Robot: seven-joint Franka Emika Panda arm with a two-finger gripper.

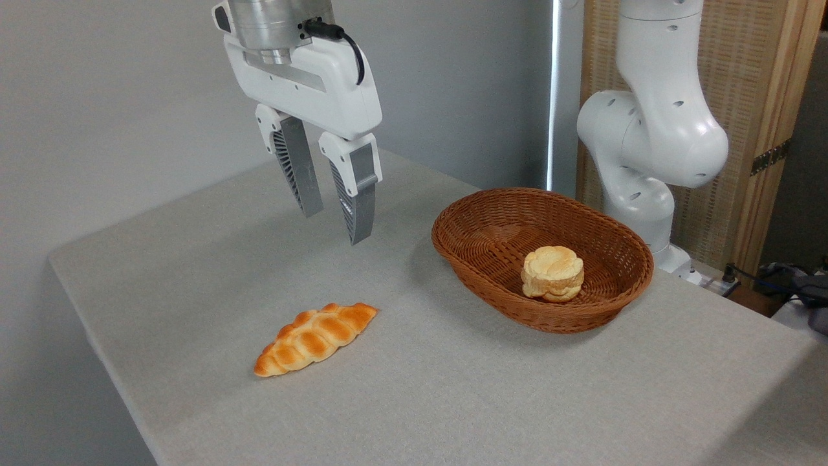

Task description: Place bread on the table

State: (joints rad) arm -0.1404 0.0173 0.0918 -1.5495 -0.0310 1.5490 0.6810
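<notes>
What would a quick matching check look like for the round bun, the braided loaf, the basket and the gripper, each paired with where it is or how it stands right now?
Things:
1. round bun
2. braided loaf
3. wicker basket
4. gripper

Places or states:
A. lying flat on the table cloth, left of the basket
B. open and empty, hanging above the table
C. sitting inside the basket
D. standing on the table's right side, near the arm's base

Pairs: 1-C, 2-A, 3-D, 4-B

Table [485,388] (grey cloth) bears braided loaf [315,338] and wicker basket [479,259].
</notes>
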